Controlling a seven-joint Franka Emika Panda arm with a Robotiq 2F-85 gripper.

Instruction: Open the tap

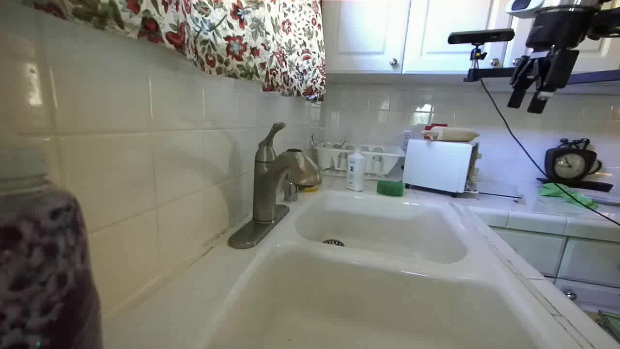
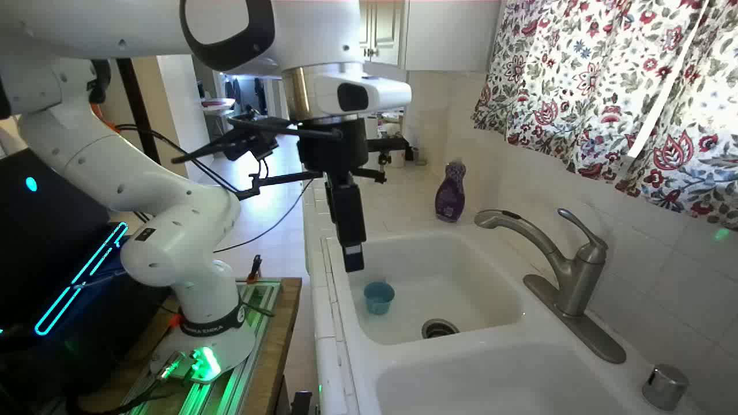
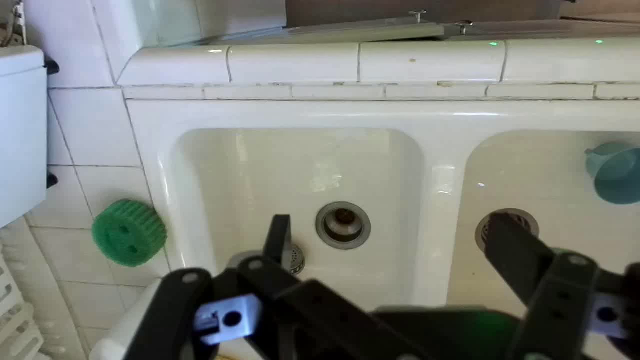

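Note:
The tap (image 1: 264,189) is brushed grey metal and stands on an oval base plate behind the sink, beside the tiled wall. It also shows in an exterior view (image 2: 576,282). Its slim lever handle (image 2: 581,227) slants up from the top of the body in both exterior views. The curved spout (image 2: 522,225) reaches out over the sink edge. My gripper (image 3: 390,220) is open and empty, its two fingers wide apart. In an exterior view the gripper (image 1: 527,103) hangs in the air, well away from the tap and higher than it. The tap cannot be made out in the wrist view.
The white double sink (image 3: 442,200) lies below the gripper, with a blue cup (image 3: 617,172) in one basin. A green brush (image 3: 129,232), a white soap bottle (image 1: 356,169), a toaster oven (image 1: 438,165) and a dish rack (image 1: 382,157) stand around it. A purple bottle (image 2: 451,193) stands by the wall.

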